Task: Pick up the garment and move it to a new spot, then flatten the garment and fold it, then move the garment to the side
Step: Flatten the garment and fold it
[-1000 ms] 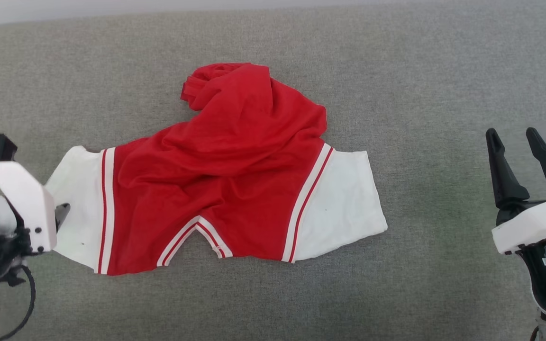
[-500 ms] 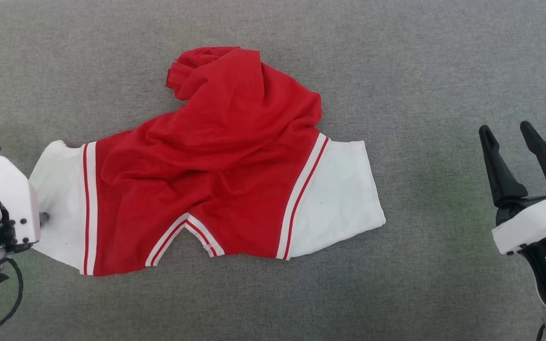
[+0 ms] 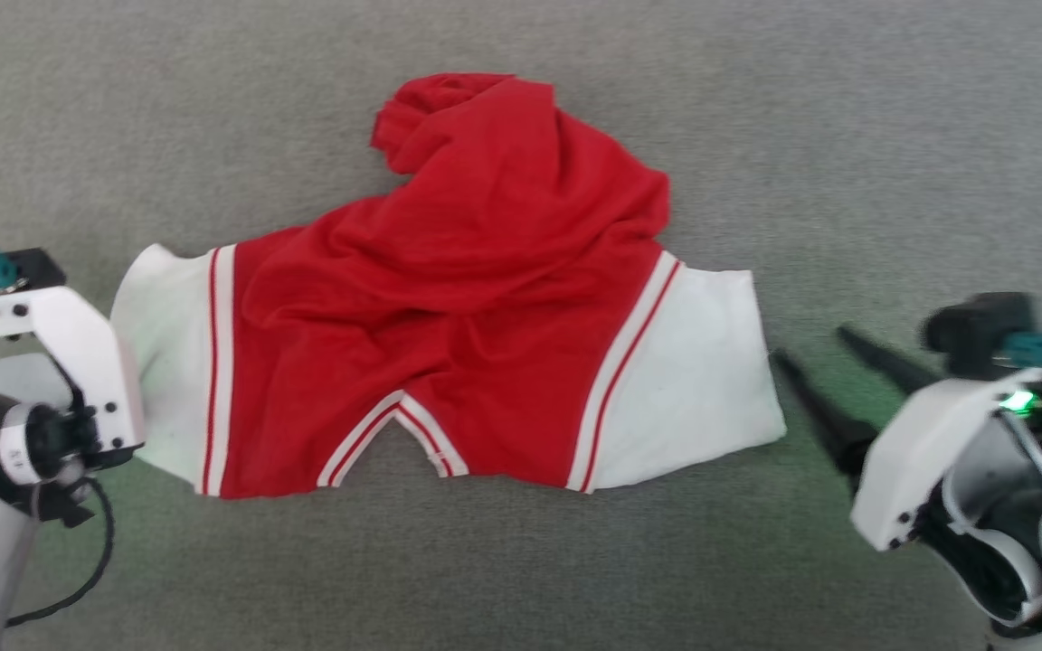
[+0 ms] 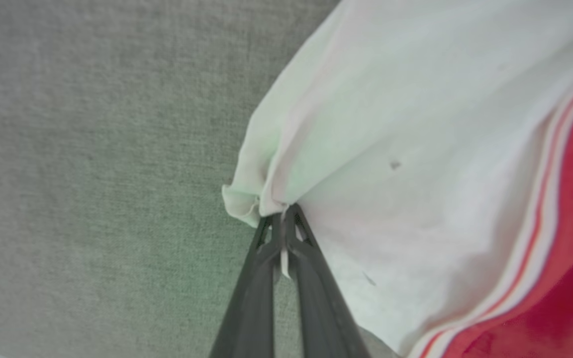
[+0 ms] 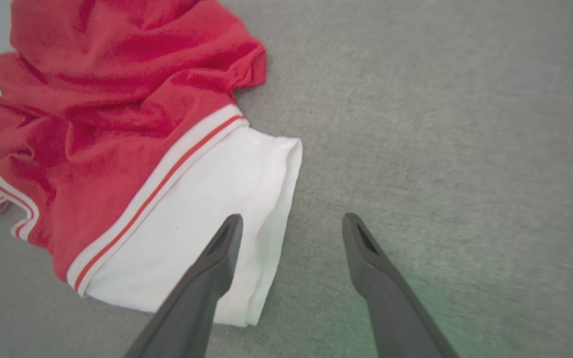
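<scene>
The left gripper (image 4: 282, 219) has its two dark fingers pressed together, pinching a bunched bit of the outer edge of one white sleeve (image 4: 391, 124). The cloth puckers into folds right at the tips. The right gripper (image 5: 291, 221) has its two fingers spread wide and holds nothing. In its wrist view one tip lies over the edge of the other white sleeve (image 5: 202, 199) and the other tip over bare gray cloth; whether either touches cannot be told.

There is one shirt (image 3: 467, 316), red, with two white sleeves and a red-and-white striped band where each sleeve joins the body. It lies crumpled on the gray cloth surface (image 3: 847, 136) between the two grippers, its red body heaped toward the far side.
</scene>
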`<state>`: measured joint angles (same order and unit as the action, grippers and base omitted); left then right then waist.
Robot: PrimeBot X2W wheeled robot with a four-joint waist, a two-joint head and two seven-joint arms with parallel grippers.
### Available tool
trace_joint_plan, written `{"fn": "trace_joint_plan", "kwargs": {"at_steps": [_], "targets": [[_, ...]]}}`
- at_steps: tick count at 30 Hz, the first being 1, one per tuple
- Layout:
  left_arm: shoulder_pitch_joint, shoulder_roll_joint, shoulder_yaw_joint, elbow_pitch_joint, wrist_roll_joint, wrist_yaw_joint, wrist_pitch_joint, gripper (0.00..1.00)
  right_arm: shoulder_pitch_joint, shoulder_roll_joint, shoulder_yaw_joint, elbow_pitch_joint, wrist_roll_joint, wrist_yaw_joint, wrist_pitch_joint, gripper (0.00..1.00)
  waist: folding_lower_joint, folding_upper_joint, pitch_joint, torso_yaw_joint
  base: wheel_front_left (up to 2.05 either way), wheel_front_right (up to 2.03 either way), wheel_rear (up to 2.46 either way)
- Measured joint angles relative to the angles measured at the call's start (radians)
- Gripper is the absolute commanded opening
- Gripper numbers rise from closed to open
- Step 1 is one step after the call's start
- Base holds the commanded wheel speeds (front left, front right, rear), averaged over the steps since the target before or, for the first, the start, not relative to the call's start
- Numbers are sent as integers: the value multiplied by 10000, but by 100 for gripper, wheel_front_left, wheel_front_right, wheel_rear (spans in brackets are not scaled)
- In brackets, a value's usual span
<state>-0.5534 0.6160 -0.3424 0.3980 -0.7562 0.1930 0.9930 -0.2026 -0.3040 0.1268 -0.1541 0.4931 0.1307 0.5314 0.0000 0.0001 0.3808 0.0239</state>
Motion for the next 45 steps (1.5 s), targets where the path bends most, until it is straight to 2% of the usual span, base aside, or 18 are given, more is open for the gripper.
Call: {"fn": "trace_joint_plan", "kwargs": {"at_steps": [5,13,14,15,16,19,26,36,45], "targets": [[-319,-359,-228,-31,107,-69,-255,0,-428,-318,767,366,180,0,2004,100,0,0,197,437,0,0,0],[-546,-746,-412,-79,228,-81,-623,0,-1371,-614,1538,1030,-100,-4,3808,100,0,0,419,946,0,0,0],[-546,-763,-414,-67,228,-79,-673,0,-1508,-650,1718,1133,-38,-25,3983,71,0,1,438,980,0,0,0],[-546,-763,-414,-67,228,-79,-673,0,-1508,-650,1718,1133,-38,-25,3983,6,0,1,438,980,0,0,0],[-548,-769,-424,-59,247,-67,-696,0,-1688,-817,2011,1183,-17,-46,4125,0,0,0,451,1010,0,0,0],[-560,-846,-410,-71,257,-65,-928,0,-1988,-1053,2299,1383,276,-46,4167,0,0,0,478,1079,0,0,0],[-572,-782,-309,-422,207,-127,-1147,0,-2280,-1202,2228,1467,1210,2,3908,0,0,-1,116,1057,0,0,0],[-1253,-236,230,-2025,44,-184,-1137,0,-3753,-1237,1060,1158,2033,0,3632,0,0,-1,-941,881,0,0,0],[-2865,-115,522,-2431,-54,-698,-1388,0,-5739,-1089,589,1655,2318,0,2936,0,0,-1,-1929,746,0,0,0]]}}
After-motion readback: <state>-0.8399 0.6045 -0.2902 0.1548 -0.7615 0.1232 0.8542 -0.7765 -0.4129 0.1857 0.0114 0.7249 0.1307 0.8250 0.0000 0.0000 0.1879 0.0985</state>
